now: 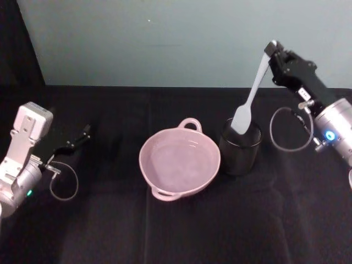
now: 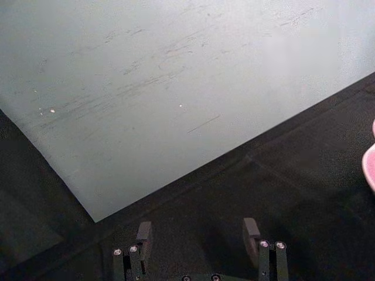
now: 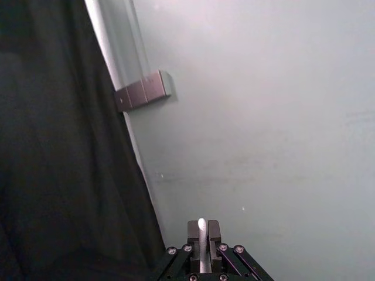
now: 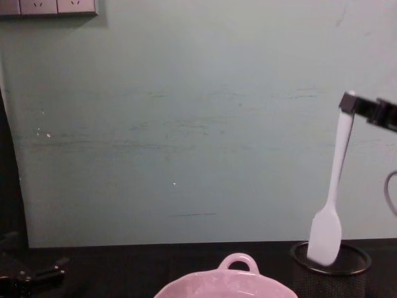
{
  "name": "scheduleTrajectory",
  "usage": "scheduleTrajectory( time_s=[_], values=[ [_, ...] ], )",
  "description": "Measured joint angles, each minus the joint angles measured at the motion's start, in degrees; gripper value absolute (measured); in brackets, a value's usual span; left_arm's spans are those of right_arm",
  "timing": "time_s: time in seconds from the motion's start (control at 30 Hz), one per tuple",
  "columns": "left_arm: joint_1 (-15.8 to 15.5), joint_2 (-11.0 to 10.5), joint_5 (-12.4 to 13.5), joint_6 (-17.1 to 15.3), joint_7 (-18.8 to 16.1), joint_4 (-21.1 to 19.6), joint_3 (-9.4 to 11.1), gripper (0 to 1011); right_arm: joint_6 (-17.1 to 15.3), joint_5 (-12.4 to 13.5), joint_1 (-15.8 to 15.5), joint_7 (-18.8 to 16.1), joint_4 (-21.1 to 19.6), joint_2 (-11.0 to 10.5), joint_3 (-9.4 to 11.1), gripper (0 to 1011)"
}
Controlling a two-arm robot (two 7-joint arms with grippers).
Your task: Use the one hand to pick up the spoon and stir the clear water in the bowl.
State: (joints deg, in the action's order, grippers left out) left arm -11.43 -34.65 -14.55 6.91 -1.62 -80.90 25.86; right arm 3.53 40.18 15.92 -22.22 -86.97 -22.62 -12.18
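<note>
Black cloth covers the table. On the right, the long black right gripper pinches the top of the slim white plastic spoon, its blade hanging over the black mesh cup. Left of it sits the wide pink bowl.

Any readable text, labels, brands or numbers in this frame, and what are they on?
No text can be read here.
Right hand, shut on the spoon: a small white label on its black body, print too small to read.
Left hand, open, parked at the table's left: no marking.
Bowl, mesh cup: no print.
Wall sockets at the chest view's top left: no legible marks.
</note>
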Motion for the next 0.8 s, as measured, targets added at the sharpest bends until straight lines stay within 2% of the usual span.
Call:
scheduleTrajectory(
  time_s=[0.23, 0.47, 0.8],
  values=[
    [0.00, 0.00, 0.00, 0.00, 0.00, 0.00, 0.00, 1011, -0.98, 1.33, 0.09, -0.69, 3.96, 1.33, -0.88, 95],
    [0.00, 0.00, 0.00, 0.00, 0.00, 0.00, 0.00, 1011, -2.50, 4.15, 0.29, -0.81, 7.81, 2.94, -1.04, 96],
    [0.00, 0.00, 0.00, 0.00, 0.00, 0.00, 0.00, 1011, -5.23, 8.55, -0.76, 0.87, 8.81, 3.58, 0.03, 95]
  ],
)
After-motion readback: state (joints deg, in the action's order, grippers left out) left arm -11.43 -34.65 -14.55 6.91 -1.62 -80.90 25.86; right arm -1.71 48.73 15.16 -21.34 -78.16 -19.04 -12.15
